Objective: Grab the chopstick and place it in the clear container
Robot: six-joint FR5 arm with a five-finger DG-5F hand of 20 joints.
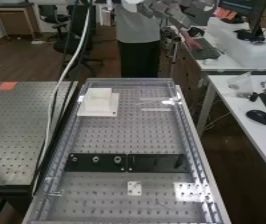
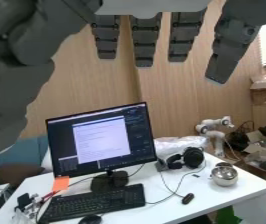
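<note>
Robot hand (image 2: 143, 42) beyond the worktop's far end, at twelve o'clock, its fingers straight and spread, holding nothing. A pale, thin strip (image 1: 155, 109) lies on the worktop (image 1: 127, 135) at one o'clock; it may be the chopstick, or an edge of the clear container. I cannot tell which.

The likeliest trouble is a misjudged grasp: so slight a thing, lying flat, could roll or slip between broad fingers, or the fingertips could press on the perforated metal first. Glare (image 1: 193, 192) at four o'clock and see-through plastic could hide the container's rim, so the chopstick might be let go outside it. A low approach could knock the white block (image 1: 98, 102) at eleven o'clock.

Black plates (image 1: 158, 162) cross the worktop near its middle, with a small white plate (image 1: 134, 188) at six o'clock. A white cable (image 1: 52, 100) hangs at ten o'clock (it could snag a swinging arm). At two o'clock, a white desk (image 1: 227, 92) bears a black mouse (image 1: 259, 117). The wrist camera faces a monitor (image 2: 102, 140), a keyboard (image 2: 94, 204) and wood panelling (image 2: 183, 100).
</note>
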